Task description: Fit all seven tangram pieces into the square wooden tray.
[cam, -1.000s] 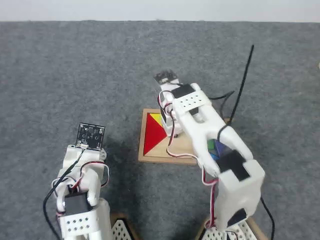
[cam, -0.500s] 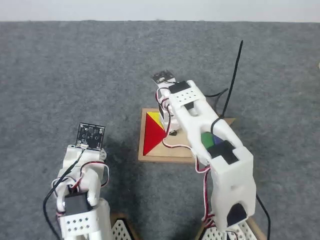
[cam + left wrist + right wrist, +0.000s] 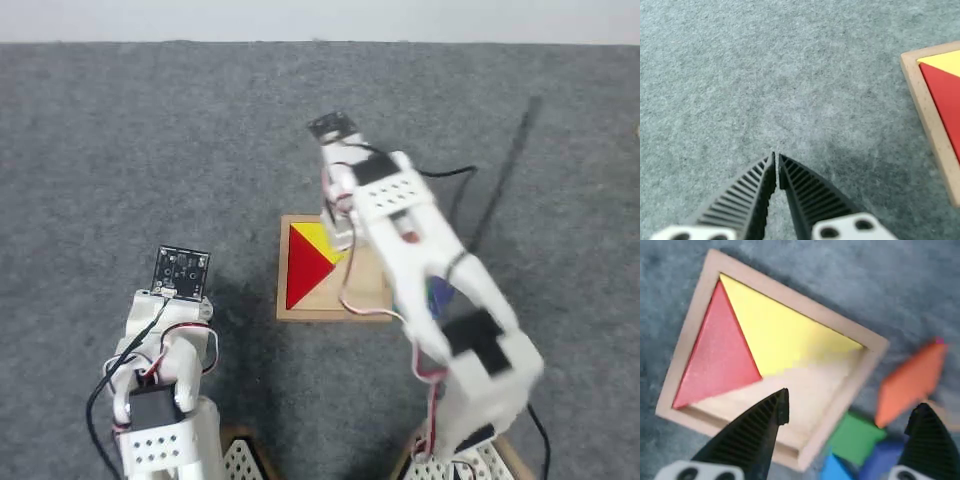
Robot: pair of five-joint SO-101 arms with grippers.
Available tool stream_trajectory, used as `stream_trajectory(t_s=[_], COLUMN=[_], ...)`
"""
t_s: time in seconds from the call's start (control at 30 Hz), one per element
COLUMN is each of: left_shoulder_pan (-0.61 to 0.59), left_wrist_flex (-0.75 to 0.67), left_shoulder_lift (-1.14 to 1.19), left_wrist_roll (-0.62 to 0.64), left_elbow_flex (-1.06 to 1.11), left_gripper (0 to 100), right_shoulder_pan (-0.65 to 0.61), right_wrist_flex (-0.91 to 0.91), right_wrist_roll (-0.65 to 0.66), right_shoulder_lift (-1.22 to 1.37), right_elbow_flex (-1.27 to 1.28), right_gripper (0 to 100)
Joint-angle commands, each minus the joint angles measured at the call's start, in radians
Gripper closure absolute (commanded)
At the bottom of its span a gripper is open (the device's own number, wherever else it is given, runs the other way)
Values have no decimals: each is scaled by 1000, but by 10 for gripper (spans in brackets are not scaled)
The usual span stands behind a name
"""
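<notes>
The square wooden tray (image 3: 332, 314) lies on the grey-carpeted table (image 3: 150, 130), about mid-table, with the right arm (image 3: 420, 250) stretched over its far right part. Two pieces sit inside it. The red triangle (image 3: 715, 360) fills one side of the tray, and the yellow triangle (image 3: 785, 340) lies along the adjoining side, the two meeting edge to edge. The remainder of the tray floor is bare wood.

The right gripper (image 3: 851, 405) hangs above the tray with its jaws spread wide and nothing between them. One finger is over the bare wood near the red triangle, and the other is out past the tray's rim.

The loose pieces lie on the table outside that rim. The orange parallelogram (image 3: 910, 380) is just beside the tray's corner. The green piece (image 3: 857, 437) lies against the rim's outer edge. What look like two blue pieces (image 3: 882, 460) lie next to the green one, though they are too blurred for me to make out their shapes.

The left gripper (image 3: 776, 159) is over plain carpet, apart from the tray, whose near corner shows in the left wrist view. Its jaws are drawn almost together, with only a thin slit between them, and they hold nothing. In the high view the left arm (image 3: 160, 400) sits at the near left of the table.
</notes>
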Motion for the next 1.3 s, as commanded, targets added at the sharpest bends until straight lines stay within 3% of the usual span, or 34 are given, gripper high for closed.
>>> stream_trajectory(t_s=[0.0,0.17,0.27,0.5,0.87,1.03,1.27], left_shoulder_pan=[-8,-8,-6,-6,-6,-6,-8], left_wrist_flex=[6,6,6,6,6,6,6], left_shoulder_lift=[-12,-12,-12,-12,-12,-12,-12], left_wrist_roll=[-14,-14,-14,-14,-14,-14,-14], left_elbow_flex=[-7,-7,-7,-7,-7,-7,-7], left_gripper=[988,988,988,988,988,988,988], right_shoulder_pan=[88,205,208,202,277,278,255], right_wrist_flex=[-24,-59,-79,-242,-315,-320,-285], right_wrist_roll=[-11,28,58,-12,-38,-32,-37], right_shoulder_lift=[-236,-317,-263,-97,107,186,208], right_elbow_flex=[94,227,239,218,152,92,28], right_gripper=[626,626,626,627,627,733,733])
